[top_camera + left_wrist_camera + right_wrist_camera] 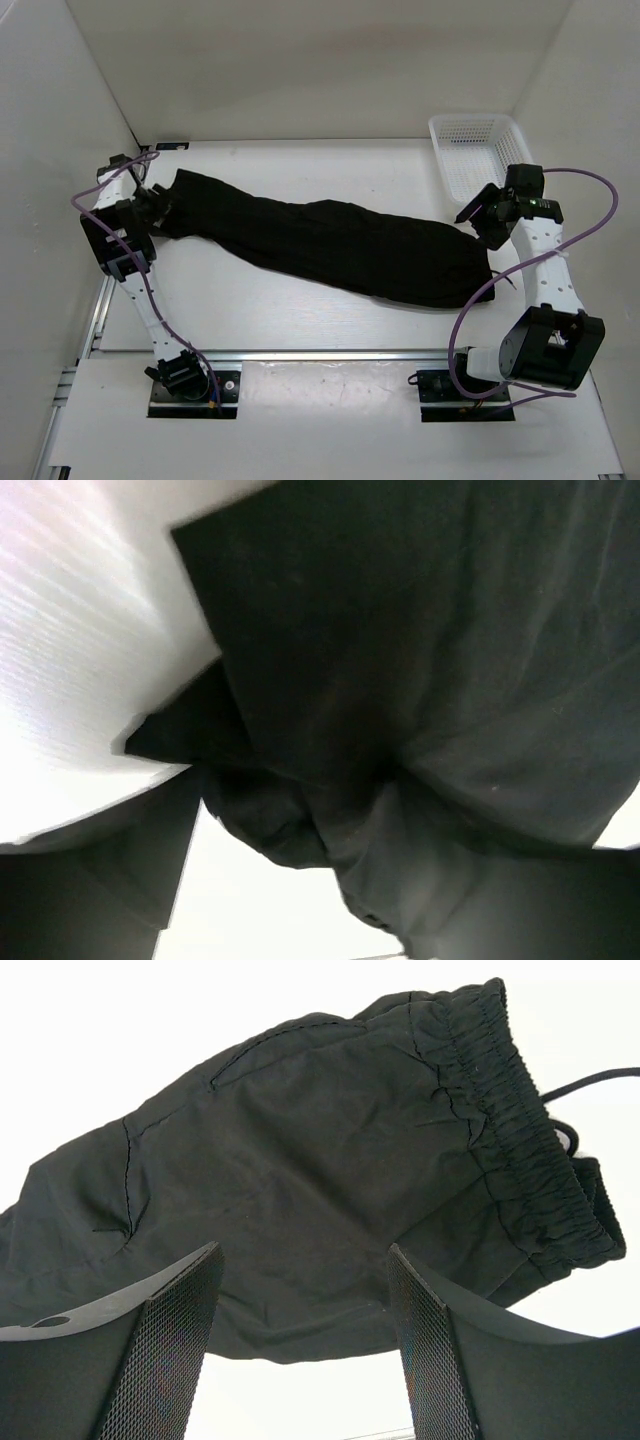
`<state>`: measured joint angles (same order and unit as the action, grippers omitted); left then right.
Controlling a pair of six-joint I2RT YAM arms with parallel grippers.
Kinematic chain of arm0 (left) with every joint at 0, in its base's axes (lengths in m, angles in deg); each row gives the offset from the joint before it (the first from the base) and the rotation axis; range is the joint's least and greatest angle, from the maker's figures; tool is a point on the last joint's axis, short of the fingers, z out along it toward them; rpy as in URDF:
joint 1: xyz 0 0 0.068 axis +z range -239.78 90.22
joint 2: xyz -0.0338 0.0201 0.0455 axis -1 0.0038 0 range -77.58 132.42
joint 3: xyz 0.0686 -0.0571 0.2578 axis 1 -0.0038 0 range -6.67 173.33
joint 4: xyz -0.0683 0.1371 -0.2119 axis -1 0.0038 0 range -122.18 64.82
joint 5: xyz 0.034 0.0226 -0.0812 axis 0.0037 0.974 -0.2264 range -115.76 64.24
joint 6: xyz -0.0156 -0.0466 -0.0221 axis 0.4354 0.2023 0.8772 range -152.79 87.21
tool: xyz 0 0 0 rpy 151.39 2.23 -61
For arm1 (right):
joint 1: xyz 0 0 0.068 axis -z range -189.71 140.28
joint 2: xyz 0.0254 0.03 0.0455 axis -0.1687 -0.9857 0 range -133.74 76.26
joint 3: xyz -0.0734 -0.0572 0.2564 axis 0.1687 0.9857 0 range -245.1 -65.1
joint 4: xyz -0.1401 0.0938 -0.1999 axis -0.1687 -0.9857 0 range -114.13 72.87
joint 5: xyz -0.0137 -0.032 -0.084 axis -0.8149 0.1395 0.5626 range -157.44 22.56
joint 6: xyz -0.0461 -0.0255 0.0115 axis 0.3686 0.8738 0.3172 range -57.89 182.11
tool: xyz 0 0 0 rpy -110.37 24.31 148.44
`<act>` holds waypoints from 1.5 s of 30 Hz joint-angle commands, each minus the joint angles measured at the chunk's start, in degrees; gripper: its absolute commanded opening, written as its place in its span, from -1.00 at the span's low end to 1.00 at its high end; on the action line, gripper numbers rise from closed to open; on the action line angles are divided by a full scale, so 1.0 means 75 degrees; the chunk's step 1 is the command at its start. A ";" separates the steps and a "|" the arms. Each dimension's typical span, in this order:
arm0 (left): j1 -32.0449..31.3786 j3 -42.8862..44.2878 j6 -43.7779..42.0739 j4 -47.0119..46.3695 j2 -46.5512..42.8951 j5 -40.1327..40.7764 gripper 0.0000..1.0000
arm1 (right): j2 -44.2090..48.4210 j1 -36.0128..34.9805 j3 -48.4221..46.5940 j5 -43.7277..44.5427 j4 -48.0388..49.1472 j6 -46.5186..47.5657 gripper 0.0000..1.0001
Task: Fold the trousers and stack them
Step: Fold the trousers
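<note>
The right gripper (303,1255) stands open just above the waist end of the trousers (330,245), nothing between its mesh-faced fingers (170,1340). The elastic waistband (520,1130) lies in the upper right of the wrist view. The left gripper (155,207) sits at the far left of the overhead frame, over the leg ends. In its own blurred view the fingers stand wide apart with bunched black cloth lying loosely between them, so it reads as open and not pinching. The trousers lie flat on the table (300,320) as one long dark band, running from the upper left down to the right middle of the overhead frame. Their waist end stops just below the white mesh basket (470,150) and is not in it. Judging by that single narrow band, the legs seem already laid one on the other. The crosswise folds that would make it a compact packet look not yet done, nor is the packet set onto any stack.
</note>
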<state>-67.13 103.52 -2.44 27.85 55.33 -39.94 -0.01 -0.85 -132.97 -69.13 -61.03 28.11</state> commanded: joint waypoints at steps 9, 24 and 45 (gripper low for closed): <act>0.0225 0.1595 -0.0014 0.0140 -0.0446 0.0905 -0.79 | 0.0314 -0.0045 -0.0008 -0.0044 -0.0135 0.0162 0.43; -0.1459 0.2511 -0.1759 0.0539 -0.2180 0.1572 -0.79 | 0.0618 -0.0045 0.0155 -0.0114 -0.0135 0.0092 0.43; -0.6911 0.0257 -0.0740 0.1241 -0.3869 0.4221 0.71 | 0.1321 -0.0045 0.0812 -0.0184 -0.0135 0.0092 0.43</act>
<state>-120.46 99.13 -7.97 36.61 32.51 -13.71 7.80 -0.85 -127.03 -69.81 -62.08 28.05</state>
